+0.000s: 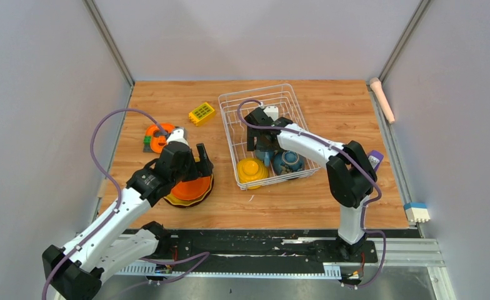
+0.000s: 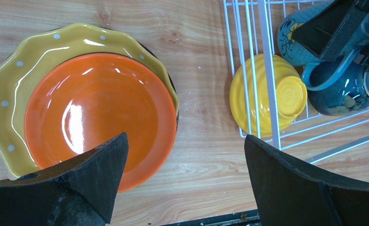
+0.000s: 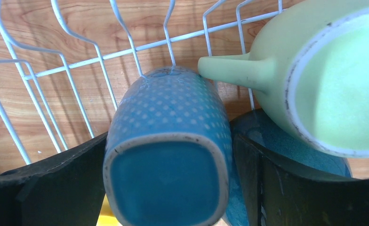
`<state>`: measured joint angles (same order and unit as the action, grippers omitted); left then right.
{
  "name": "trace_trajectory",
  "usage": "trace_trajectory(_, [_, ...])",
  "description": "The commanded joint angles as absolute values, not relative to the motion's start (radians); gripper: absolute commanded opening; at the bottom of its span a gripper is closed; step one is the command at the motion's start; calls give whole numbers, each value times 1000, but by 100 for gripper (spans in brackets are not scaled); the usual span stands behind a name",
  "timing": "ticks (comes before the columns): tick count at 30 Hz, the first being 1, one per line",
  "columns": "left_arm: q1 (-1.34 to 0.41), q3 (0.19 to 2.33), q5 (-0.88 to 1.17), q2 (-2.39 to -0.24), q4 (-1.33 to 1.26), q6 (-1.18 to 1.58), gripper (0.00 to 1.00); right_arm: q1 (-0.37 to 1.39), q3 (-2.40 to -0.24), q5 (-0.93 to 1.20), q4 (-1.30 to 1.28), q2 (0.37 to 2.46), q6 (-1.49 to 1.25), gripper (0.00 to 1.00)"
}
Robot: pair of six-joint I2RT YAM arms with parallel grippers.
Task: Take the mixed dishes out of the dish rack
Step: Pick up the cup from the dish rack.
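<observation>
The white wire dish rack [image 1: 230, 125] stands at the table's middle. My right gripper [image 3: 169, 136] is down inside it, open, one finger on each side of the dotted blue mug [image 3: 168, 155], which stands upside down; a thin gap shows at the right finger. The pale green mug [image 3: 314, 75] lies beside it, above a dark bowl [image 3: 276, 141]. A yellow bowl [image 2: 267, 99] sits upside down in the rack's near corner. Left of the rack my left gripper [image 2: 186, 141] hangs open and empty above the table, beside an orange plate [image 2: 98, 108] stacked on a yellow plate [image 2: 13, 94].
A yellow studded brick [image 1: 202, 113] lies behind the plates, near the rack's far left corner. An orange round gadget [image 1: 157, 137] sits at the left edge. A pink cylinder [image 1: 382, 99] and a white-and-blue block [image 1: 417, 212] rest on the right rail.
</observation>
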<state>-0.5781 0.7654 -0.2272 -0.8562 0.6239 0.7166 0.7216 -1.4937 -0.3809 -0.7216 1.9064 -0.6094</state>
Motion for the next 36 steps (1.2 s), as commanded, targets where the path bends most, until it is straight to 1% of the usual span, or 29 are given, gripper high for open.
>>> trace_trajectory(1, [-577, 769, -234, -864, 598, 723, 100, 727, -1544, -426, -727, 1931, -626, 94])
trace_trajectory(4, [-576, 770, -231, -867, 598, 723, 100, 727, -1550, -424, -727, 1941, -629, 92])
trace_trajectory(7, [-577, 769, -226, -868, 597, 723, 100, 727, -1560, -420, -727, 1951, -622, 86])
trace_trajectory(11, [-576, 768, -223, -870, 595, 725, 100, 727, -1571, -409, -727, 1956, -611, 76])
trace_trajectory(17, [-575, 767, -224, -873, 595, 724, 100, 727, -1569, -413, -727, 1931, -607, 46])
trace_trajectory(21, [-575, 767, -224, -877, 595, 725, 100, 727, -1555, -425, -715, 1896, -607, 31])
trace_trajectory(23, [-575, 768, -224, -877, 596, 724, 100, 726, -1542, -429, -705, 1873, -610, 25])
trace_trajectory(26, [-576, 769, -226, -875, 598, 724, 100, 727, -1510, -434, -681, 1822, -615, 20])
trace_trajectory(29, [-576, 769, -229, -870, 598, 724, 100, 726, -1468, -436, -643, 1766, -622, 18])
trace_trajectory(36, [-577, 768, -225, -869, 592, 721, 100, 727, -1345, -406, -505, 1628, -645, 6])
